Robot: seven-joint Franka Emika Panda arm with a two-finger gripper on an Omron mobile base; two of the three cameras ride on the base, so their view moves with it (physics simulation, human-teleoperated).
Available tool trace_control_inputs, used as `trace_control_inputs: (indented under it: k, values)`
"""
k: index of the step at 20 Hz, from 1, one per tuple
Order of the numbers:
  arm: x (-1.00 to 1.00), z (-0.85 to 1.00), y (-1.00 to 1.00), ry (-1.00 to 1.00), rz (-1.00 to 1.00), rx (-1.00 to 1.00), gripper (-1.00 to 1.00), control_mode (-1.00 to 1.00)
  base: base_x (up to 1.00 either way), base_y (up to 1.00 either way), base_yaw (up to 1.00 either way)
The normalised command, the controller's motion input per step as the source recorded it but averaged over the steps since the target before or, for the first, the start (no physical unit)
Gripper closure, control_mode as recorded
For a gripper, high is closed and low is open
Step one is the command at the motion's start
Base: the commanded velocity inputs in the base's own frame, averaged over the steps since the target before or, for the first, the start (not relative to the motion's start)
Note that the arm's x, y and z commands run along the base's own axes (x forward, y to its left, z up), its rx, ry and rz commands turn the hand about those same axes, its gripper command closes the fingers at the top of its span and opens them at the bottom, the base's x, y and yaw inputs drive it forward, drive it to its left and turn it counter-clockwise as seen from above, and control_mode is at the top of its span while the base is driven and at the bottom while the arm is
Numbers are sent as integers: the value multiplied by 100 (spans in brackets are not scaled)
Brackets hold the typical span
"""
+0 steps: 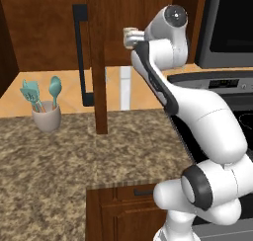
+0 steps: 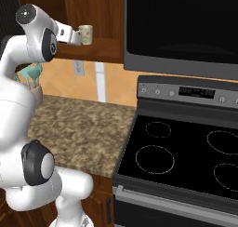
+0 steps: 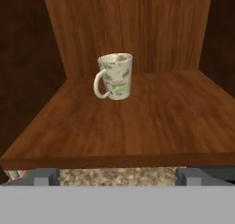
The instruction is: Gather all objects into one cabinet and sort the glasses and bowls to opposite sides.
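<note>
One of the glasses, a pale mug point(image 3: 115, 76) with red and green speckles and a handle on its left, stands upright on the brown wooden floor of the cabinet point(image 3: 151, 122). It also shows in both base views as the mug point(image 1: 131, 36) point(image 2: 85, 34), just past the hand. My gripper point(image 3: 118, 177) is open, level with the shelf's front edge. Its fingertips point(image 3: 46, 176) are spread wide and short of the mug, with nothing between them. The bowls are out of view.
A wooden door with a black bar handle point(image 1: 80, 52) hangs open to the left of the arm. Below lies a granite counter point(image 1: 59, 156) with a pot of teal utensils point(image 1: 47, 115). A black stove point(image 2: 186, 161) and a microwave point(image 2: 186, 26) stand to the right.
</note>
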Motion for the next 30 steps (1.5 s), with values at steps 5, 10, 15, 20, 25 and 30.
trace_control_inputs:
  k: [5, 10, 15, 20, 25, 30]
  values:
    - [37, 0, 3, 10, 0, 0, -100, -100, 0, 0, 0]
    - [34, -8, 18, 3, 0, -4, -100, -100, 0, 0, 0]
    - [37, -19, 9, 0, 0, -5, -100, -100, 0, 0, 0]
    - [47, -11, 0, 0, 0, 0, -100, -100, 0, 0, 0]
    - [32, 0, 4, 0, 0, 0, -100, -100, 0, 0, 0]
    - [15, 0, 7, -1, 0, 0, -100, -100, 0, 0, 0]
